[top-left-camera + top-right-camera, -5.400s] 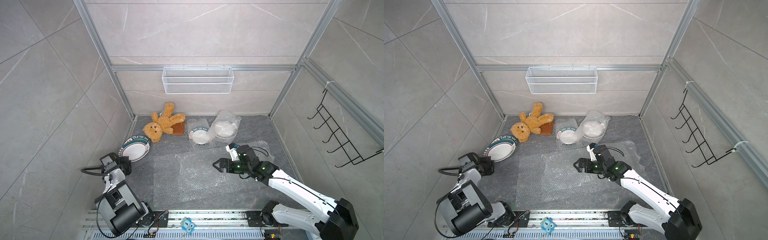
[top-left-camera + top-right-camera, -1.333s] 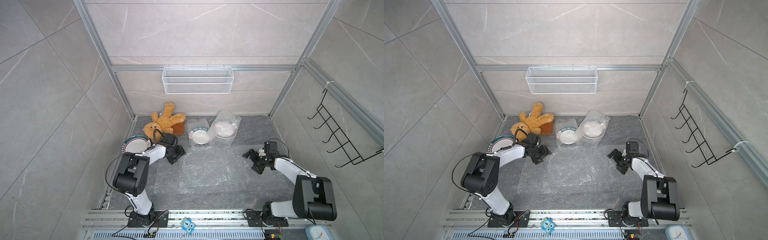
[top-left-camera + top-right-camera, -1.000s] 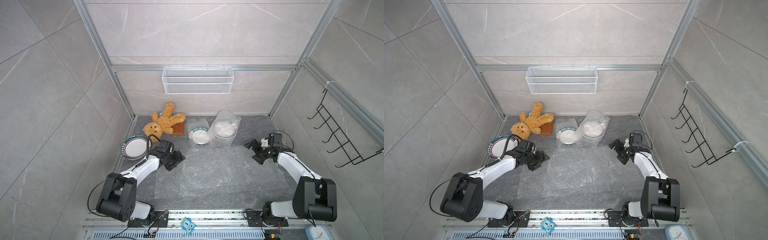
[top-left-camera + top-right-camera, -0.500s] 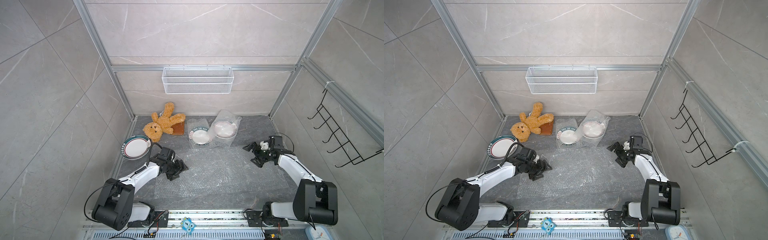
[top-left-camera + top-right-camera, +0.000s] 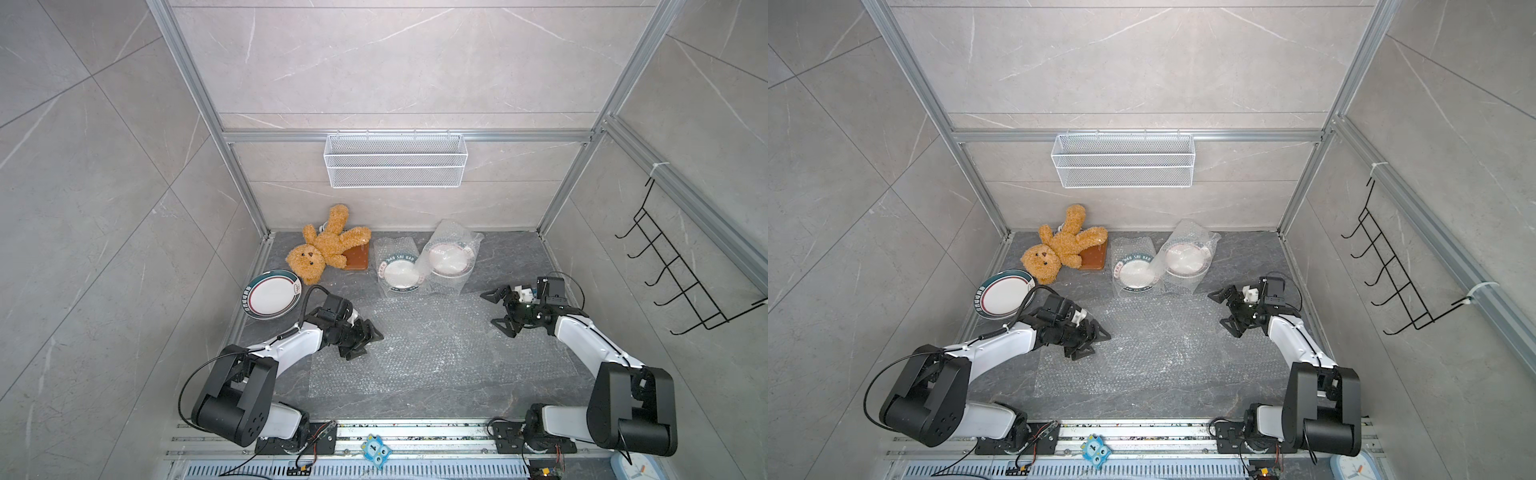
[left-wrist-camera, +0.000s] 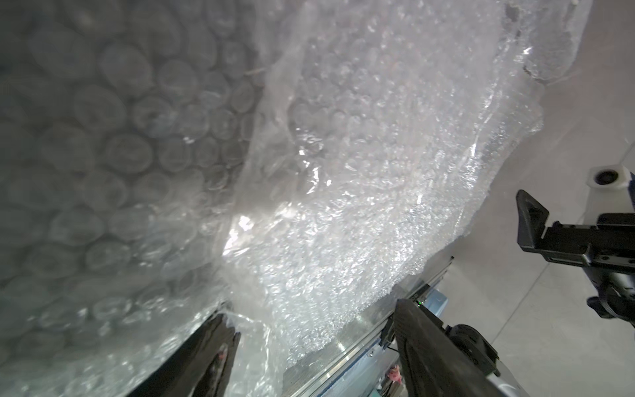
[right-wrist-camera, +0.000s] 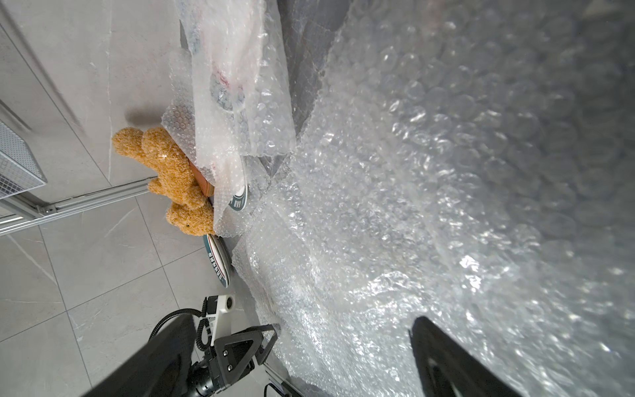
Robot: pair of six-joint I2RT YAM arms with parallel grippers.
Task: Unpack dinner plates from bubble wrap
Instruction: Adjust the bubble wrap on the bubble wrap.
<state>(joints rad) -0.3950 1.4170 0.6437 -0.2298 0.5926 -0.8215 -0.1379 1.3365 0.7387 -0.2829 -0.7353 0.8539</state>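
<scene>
Empty and spread wide, left gripper (image 5: pixel 366 347) and right gripper (image 5: pixel 488 308) flank the flat bubble wrap (image 5: pixel 436 353) (likely to clear it away); one dinner plate (image 5: pixel 272 294) lies bare on the left, two wrapped plates (image 5: pixel 398 272) behind.

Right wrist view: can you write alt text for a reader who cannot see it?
A big sheet of bubble wrap fills most of the frame, with the right gripper open in the foreground, its two dark fingers spread wide. By the wall lie a brown teddy bear, two plates still in bubble wrap pouches and one bare green-rimmed plate.
</scene>
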